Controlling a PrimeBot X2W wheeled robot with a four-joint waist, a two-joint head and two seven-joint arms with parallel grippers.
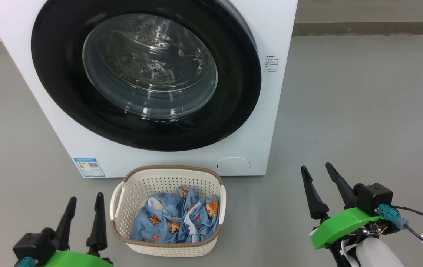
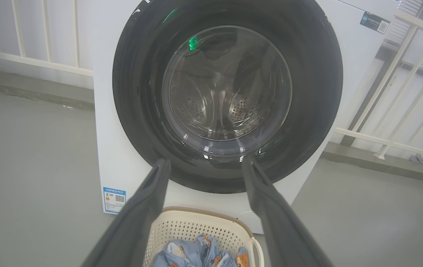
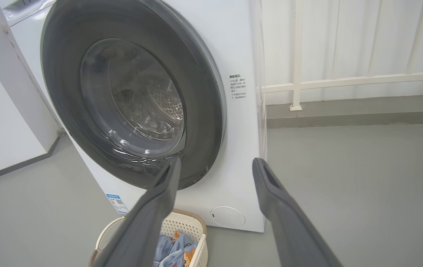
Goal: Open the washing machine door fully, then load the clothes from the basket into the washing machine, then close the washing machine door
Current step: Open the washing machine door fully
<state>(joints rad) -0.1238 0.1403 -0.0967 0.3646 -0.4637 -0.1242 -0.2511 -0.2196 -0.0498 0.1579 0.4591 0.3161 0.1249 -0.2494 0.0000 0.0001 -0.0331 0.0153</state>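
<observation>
White-bodied washing machine (image 1: 181, 159) fills upper centre of my head cam. The washing machine door (image 1: 59, 74), round and glossy black, sits shut against the front, w/ the steel drum (image 1: 148, 44) visible thru its glass. Blue label (image 1: 89, 167) at lower-left corner of the front; small round cover (image 1: 232, 165) at lower right. On the grey floor (image 1: 363, 111), just in front of the machine and below the door, stands the basket (image 1: 159, 183). The clothes (image 1: 176, 220) lie bunched inside it, light blue w/ orange-brown figures.

My left gripper (image 1: 86, 198) sits at bottom left of head cam, just beside the basket's left handle and not touching it. Its fingers (image 1: 98, 218) are spread apart w/ nothing btwn them. My right gripper (image 1: 316, 167) is at lower right, well apart from the basket, over bare floor, likewise spread and holding nothing. Both point toward the machine.

Left wrist cam: I see the two fingers frame the door's lower edge, basket below. Right wrist cam: I see the machine obliquely from its right side, w/ a white railing (image 3: 344, 79) behind.
</observation>
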